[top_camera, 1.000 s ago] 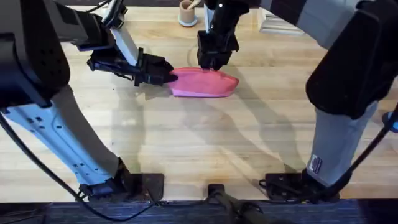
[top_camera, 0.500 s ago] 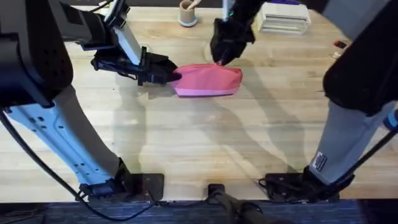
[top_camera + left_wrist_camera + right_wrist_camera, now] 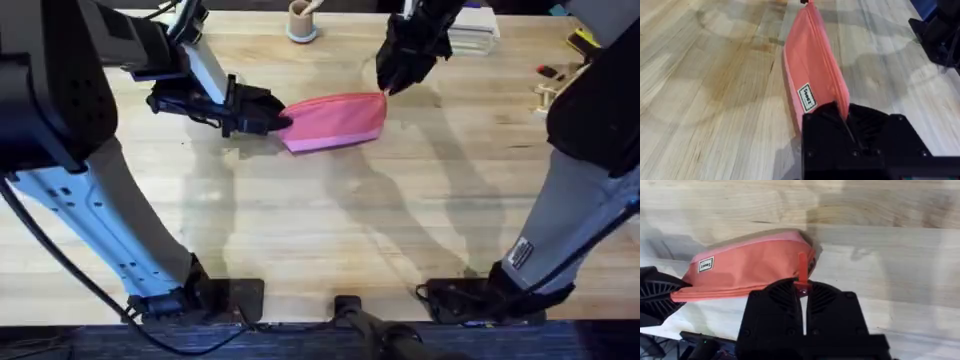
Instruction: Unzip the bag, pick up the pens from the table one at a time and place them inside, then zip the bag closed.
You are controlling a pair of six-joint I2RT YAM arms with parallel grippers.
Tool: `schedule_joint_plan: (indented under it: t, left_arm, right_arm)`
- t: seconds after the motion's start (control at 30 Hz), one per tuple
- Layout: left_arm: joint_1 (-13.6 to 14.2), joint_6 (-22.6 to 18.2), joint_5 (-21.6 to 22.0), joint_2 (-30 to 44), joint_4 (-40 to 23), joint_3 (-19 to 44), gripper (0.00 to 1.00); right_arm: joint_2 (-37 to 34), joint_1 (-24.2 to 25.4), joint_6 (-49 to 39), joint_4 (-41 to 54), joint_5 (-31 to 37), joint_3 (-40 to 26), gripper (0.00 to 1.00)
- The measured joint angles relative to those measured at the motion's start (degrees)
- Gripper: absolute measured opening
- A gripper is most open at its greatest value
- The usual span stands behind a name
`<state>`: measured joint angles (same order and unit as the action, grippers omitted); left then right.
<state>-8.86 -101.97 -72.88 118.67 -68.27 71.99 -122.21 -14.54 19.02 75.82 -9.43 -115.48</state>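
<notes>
The pink bag (image 3: 335,122) lies on the table (image 3: 330,230) at the far middle, its zipper edge up. My left gripper (image 3: 278,122) is shut on the bag's left end; in the left wrist view the fabric (image 3: 812,65) runs out from between the fingers of that gripper (image 3: 845,114). My right gripper (image 3: 385,88) is at the bag's right end. In the right wrist view this gripper (image 3: 802,287) is shut on the red zipper pull (image 3: 802,272) at the end of the bag (image 3: 750,267). The zipper line looks closed. The pens are out of view.
A small tan cup (image 3: 302,20) stands at the far edge left of centre. A white stack (image 3: 470,30) lies at the far right, with small items (image 3: 555,85) near the right edge. The near half of the table is bare wood.
My right gripper has travelled right along the bag's top, from its middle to its right end, drawing the zipper pull with it. The bag shifted slightly right. The left gripper held still.
</notes>
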Motion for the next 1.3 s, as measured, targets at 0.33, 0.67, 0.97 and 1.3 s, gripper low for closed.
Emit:
schedule_joint_plan:
  t: [0.33, 0.67, 0.97, 1.3]
  left_arm:
    - [1.0, 0.0, -1.3, 0.0, 0.2, 0.0, 0.041]
    - [1.0, 0.0, -0.8, 0.0, 0.2, 0.0, 0.042]
    - [1.0, 0.0, -0.4, 0.0, 0.2, 0.0, 0.042]
    - [0.0, 0.0, 1.0, 0.0, 0.1, 0.0, 0.042]
  right_arm:
    - [0.0, 3.4, -0.7, -0.4, -0.5, 0.2, 0.035]
    - [0.0, 5.1, -1.3, -9.3, 0.6, 11.3, 0.035]
    - [0.0, 5.3, -1.3, -13.9, 1.0, 15.4, 0.035]
    - [3.6, 6.6, -2.8, -13.6, 6.5, 14.3, 0.632]
